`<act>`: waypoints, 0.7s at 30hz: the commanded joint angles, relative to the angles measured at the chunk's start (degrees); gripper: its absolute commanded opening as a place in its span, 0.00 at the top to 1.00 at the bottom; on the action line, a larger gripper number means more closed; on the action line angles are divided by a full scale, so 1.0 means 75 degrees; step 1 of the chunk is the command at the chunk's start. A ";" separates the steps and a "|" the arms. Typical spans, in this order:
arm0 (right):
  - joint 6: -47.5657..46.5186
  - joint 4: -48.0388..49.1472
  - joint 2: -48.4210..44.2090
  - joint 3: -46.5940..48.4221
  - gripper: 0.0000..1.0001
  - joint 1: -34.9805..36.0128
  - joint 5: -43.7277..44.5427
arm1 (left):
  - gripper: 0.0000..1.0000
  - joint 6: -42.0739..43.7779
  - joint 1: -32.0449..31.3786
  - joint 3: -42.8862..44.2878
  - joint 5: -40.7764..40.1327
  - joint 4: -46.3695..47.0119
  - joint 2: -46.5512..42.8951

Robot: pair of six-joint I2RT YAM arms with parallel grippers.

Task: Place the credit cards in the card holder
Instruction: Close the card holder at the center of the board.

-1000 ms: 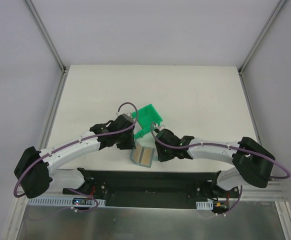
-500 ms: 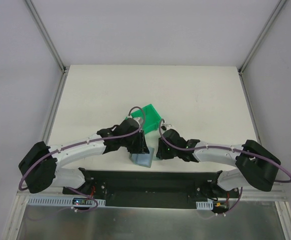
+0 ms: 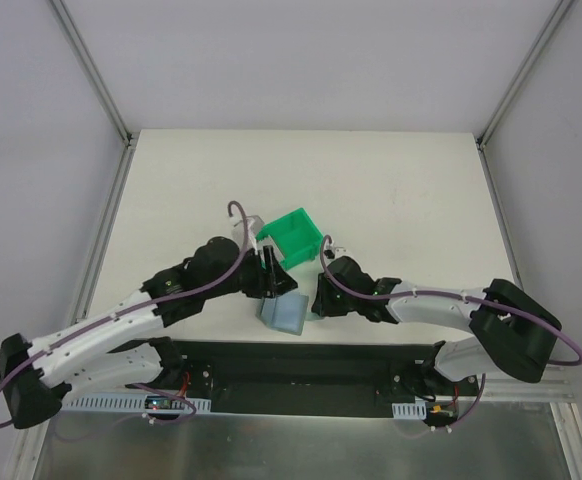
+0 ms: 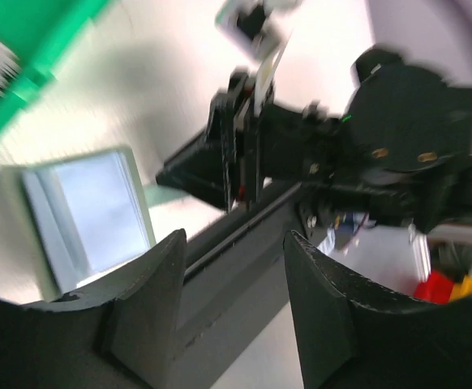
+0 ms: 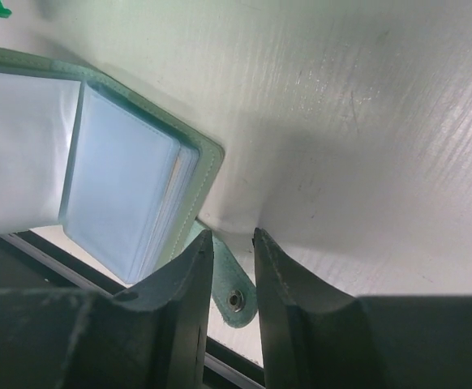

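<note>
The card holder (image 3: 284,313) is lying open on the surface (image 3: 391,190), lower centre, just below the green bin (image 3: 293,237). The right gripper (image 5: 232,239), fingers narrow, is straddling its clasp tab, likely steadying it; gripped or not, cannot tell. The left gripper (image 4: 232,243), fingers wide and empty, is raised roughly above the card holder; half a second ago it was lower.

A cream-white rectangular tabletop (image 3: 371,180) fills the middle of the top view. It is lit softly and evenly, and brushed silver metal rails (image 3: 106,230) run along its left and right edges. Plain pale grey wall panels (image 3: 301,60) stand behind the far edge and at both sides, joined by slanted aluminium struts (image 3: 91,70) rising from the far left and far right corners. Past the near edge lies a flat black plate (image 3: 301,362) and, nearer still, a sheet of brushed grey metal (image 3: 301,445).
</note>
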 commanded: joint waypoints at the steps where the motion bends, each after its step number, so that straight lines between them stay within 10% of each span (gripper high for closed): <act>1: 0.0025 -0.0176 0.0283 0.0091 0.70 -0.0030 -0.0085 | 0.47 0.0396 -0.0015 0.0189 -0.2282 -0.1573 -0.1188; 8: -0.0022 -0.0211 0.0400 0.0174 0.70 -0.0030 -0.0155 | 0.49 -0.0201 0.0442 -0.0667 -0.1795 -0.1988 -0.0594; 21: -0.0045 -0.0397 0.0435 0.0267 0.70 -0.0053 -0.0179 | 0.58 -0.0530 0.0430 -0.1734 0.0126 0.1419 0.0074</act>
